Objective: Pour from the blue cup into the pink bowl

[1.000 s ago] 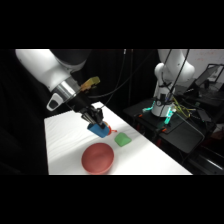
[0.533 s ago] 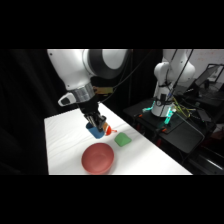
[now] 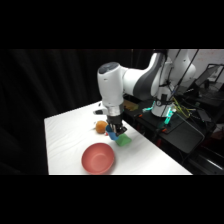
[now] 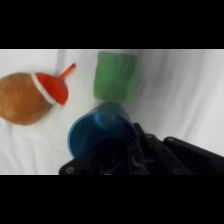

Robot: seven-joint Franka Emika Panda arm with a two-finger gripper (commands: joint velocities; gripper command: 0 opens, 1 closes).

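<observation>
In the side view my gripper (image 3: 115, 131) comes down from above, shut on the blue cup (image 3: 110, 133). It holds the cup just above the table, between an orange-brown toy and a green block. The pink bowl (image 3: 98, 158) stands a little nearer the front edge, below and left of the cup. In the wrist view the blue cup (image 4: 96, 131) sits right in front of my gripper (image 4: 124, 150), its open mouth turned toward the camera. The pink bowl is out of the wrist view.
A green block (image 3: 123, 141) (image 4: 116, 75) lies just right of the cup. An orange-brown round toy (image 3: 101, 126) (image 4: 19, 98) with a red part (image 4: 52, 87) lies to its left. Dark equipment with a green light (image 3: 167, 116) stands past the table's right edge.
The arm has swung round and its wrist has turned. The gripper with the blue cup has moved right toward the green block, uncovering the orange-brown toy.
</observation>
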